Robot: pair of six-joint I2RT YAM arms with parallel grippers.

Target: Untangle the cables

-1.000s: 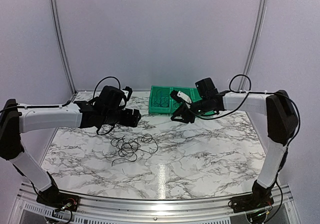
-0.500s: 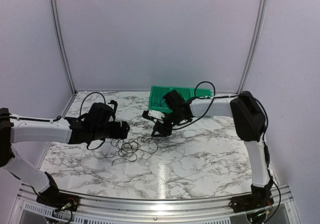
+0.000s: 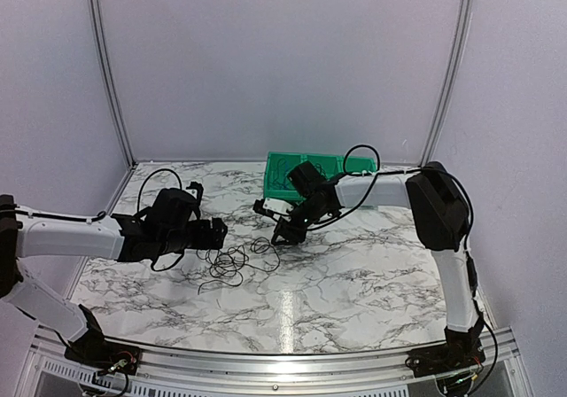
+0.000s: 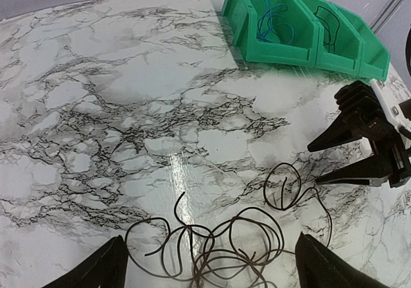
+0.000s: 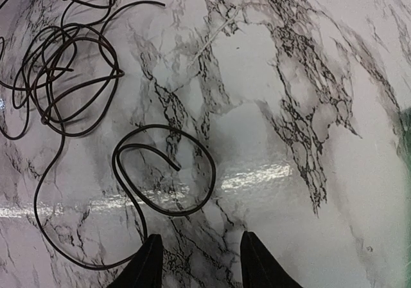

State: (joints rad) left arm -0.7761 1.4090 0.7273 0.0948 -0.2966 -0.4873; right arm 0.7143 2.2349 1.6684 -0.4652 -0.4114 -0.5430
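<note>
Right wrist: thin black cables (image 5: 69,74), loosely looped

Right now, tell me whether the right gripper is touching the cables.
Cannot tell. In the right wrist view the cables run right beside one fingertip of the right gripper, with no clear gap or contact.

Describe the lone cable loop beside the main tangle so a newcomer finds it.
On the marble-patterned tabletop, near centre, lies a tangle of thin dark cables. On its side toward the green plastic bins, before the right gripper, one strand curls into a single spiral, crossing nothing.
</note>
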